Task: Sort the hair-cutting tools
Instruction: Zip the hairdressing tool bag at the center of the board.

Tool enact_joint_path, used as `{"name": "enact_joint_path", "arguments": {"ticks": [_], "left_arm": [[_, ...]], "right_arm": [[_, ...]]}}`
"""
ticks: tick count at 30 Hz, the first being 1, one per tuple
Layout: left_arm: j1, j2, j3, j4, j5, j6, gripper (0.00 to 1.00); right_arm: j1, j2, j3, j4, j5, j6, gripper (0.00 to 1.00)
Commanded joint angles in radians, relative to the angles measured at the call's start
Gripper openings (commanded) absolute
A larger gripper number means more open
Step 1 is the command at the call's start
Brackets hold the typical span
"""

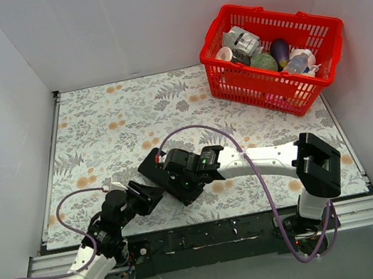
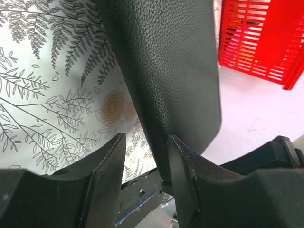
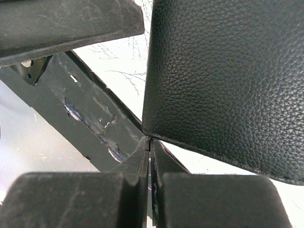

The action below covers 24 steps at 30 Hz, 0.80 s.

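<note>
Hair-cutting tools: not showing in any view, so I cannot tell where they are lying or how they look.
Flat black rectangular folding case [image 1: 194, 189]: this is sitting at the near middle edge of the mat, between the two grippers. Its skin is showing a pebbled, leather-like grain and rounded corners [image 2: 166, 71] [image 3: 228, 80], and it seems to be tilting up off the mat rather than lying flat.
Left gripper [image 1: 149, 195]: it is reaching in from the near left. In its wrist view [image 2: 145, 142] the jaws are standing part-way apart with the case's edge running down between them. One finger [image 2: 183, 161] is lying against the case, and the other [image 2: 111, 156] is standing off it with mat showing in the gap.
Right gripper [image 1: 174, 170]: it is stretching across from the right, over the case. In its wrist view [image 3: 150, 142] the two fingers are pressing flat together with nothing I can make out between them, and the tip is sitting right at the case's lower corner.
Grey leaf-patterned table mat [image 1: 111, 124]: this is covering the work surface under both arms [image 2: 47, 71].
Red plastic slatted basket [image 1: 275, 88]: this is standing at the far right corner [image 2: 256, 38], well apart from the case, and is holding colourful bottles and egg-shaped items.
</note>
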Motion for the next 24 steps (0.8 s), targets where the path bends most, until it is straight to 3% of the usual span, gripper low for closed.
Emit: {"name": "enact_joint_path", "arguments": {"ticks": [1, 13, 24], "left_arm": [[-0.001, 0.061, -0.015, 0.060, 0.011, -0.064, 0.40], [-0.001, 0.267, -0.029, 0.310, -0.005, -0.045, 0.40], [-0.003, 0.281, 0.014, 0.315, -0.046, -0.048, 0.41]], "right_arm": [[0.003, -0.018, 0.052, 0.000, -0.018, -0.004, 0.01], [0.006, -0.027, 0.060, 0.000, -0.043, 0.005, 0.01], [0.012, -0.033, 0.086, 0.008, -0.081, 0.016, 0.01]]}}
